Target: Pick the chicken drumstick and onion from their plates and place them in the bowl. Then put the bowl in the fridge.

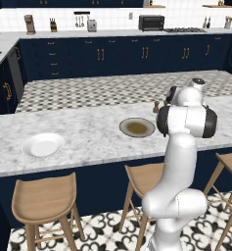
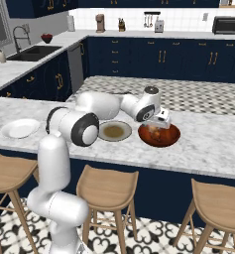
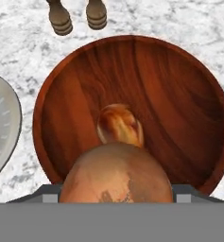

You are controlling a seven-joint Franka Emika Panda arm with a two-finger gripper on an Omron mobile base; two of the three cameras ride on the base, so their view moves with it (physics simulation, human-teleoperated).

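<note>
The gripper [image 2: 160, 120] clasps the round tan-orange onion [image 3: 116, 175] directly over the reddish-brown wooden bowl [image 3: 189, 108] (glazed drumstick [image 3: 119, 124] already beneath), presumably positioned for release.

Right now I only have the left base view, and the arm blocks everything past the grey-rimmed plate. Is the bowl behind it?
Observer: Yes. The bowl sits on the counter just right of the grey-rimmed plate, not touching it.
Operator: Anything in it?
Observer: The chicken drumstick lies inside.
Operator: And the onion?
Observer: The onion is held in the gripper, above the bowl, not yet released.
</note>
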